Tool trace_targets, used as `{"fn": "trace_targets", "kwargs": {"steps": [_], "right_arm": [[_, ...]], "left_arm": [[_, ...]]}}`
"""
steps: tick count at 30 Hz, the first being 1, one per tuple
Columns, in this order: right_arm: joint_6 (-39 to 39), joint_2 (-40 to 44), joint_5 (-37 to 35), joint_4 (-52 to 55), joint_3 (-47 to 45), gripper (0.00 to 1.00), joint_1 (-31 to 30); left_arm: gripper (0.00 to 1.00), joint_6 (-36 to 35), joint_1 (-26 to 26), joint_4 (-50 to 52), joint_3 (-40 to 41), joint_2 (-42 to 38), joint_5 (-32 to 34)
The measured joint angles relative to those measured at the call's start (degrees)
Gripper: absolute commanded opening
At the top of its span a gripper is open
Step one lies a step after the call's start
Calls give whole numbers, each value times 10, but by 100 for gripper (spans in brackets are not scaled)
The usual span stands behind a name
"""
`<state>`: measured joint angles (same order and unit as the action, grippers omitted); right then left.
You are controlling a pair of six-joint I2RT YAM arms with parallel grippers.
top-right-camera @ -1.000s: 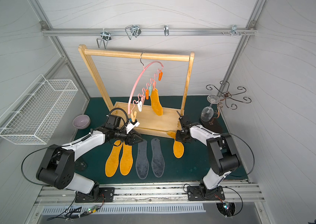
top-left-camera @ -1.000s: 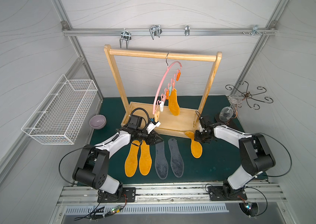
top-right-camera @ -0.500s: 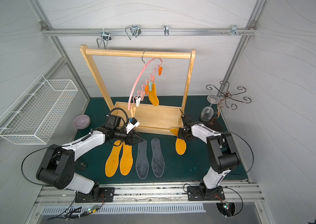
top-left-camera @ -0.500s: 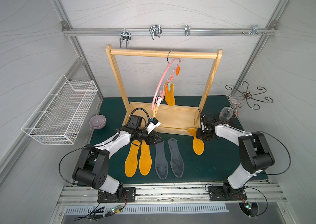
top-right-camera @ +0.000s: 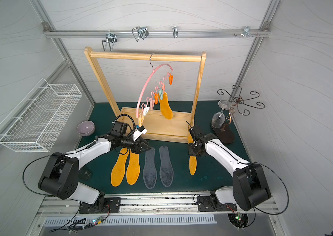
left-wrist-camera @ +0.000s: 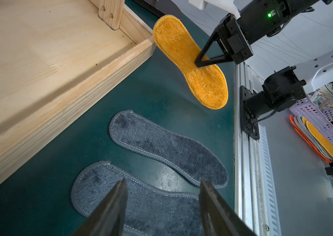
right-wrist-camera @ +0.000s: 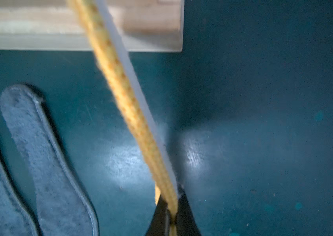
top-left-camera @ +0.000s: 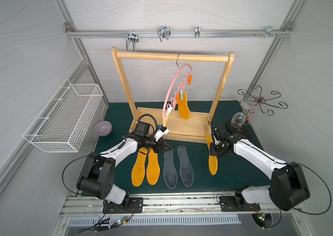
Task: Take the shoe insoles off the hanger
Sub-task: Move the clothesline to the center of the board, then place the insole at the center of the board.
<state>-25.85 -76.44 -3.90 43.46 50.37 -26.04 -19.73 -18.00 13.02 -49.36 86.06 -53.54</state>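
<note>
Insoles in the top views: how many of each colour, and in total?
Orange insoles: 4, two on the mat, one in the right gripper, one on the hanger.
Grey insoles: 2, both on the mat.
Total: 6

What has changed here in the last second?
The right gripper, shut on an orange insole, pulled it back slightly, turning it in line with the four laid-out insoles. The hanger with its last insole swung and came back. The left gripper and those four stayed put.
</note>
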Motion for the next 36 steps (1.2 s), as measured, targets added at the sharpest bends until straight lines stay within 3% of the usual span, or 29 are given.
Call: {"fn": "trace_targets", "kwargs": {"steps": [7, 12, 17, 20, 24, 31, 36], "right_arm": [[17, -12, 61, 27, -1, 0, -3], [29, -50, 37, 35, 1, 1, -4], [38, -68, 22, 33, 1, 12, 3], [43, -69, 12, 29, -1, 12, 15], [46, -69, -3, 25, -1, 29, 29], [49, -68, -17, 21, -1, 38, 33], [51, -68, -28, 21, -1, 52, 33]], "left_arm": [[61, 2, 0, 0, 0, 0, -5], [61, 2, 0, 0, 0, 0, -7], [61, 3, 0, 0, 0, 0, -9], [61, 3, 0, 0, 0, 0, -10], [61, 3, 0, 0, 0, 0, -12], [61, 2, 0, 0, 0, 0, -13], [61, 2, 0, 0, 0, 0, -14]]}}
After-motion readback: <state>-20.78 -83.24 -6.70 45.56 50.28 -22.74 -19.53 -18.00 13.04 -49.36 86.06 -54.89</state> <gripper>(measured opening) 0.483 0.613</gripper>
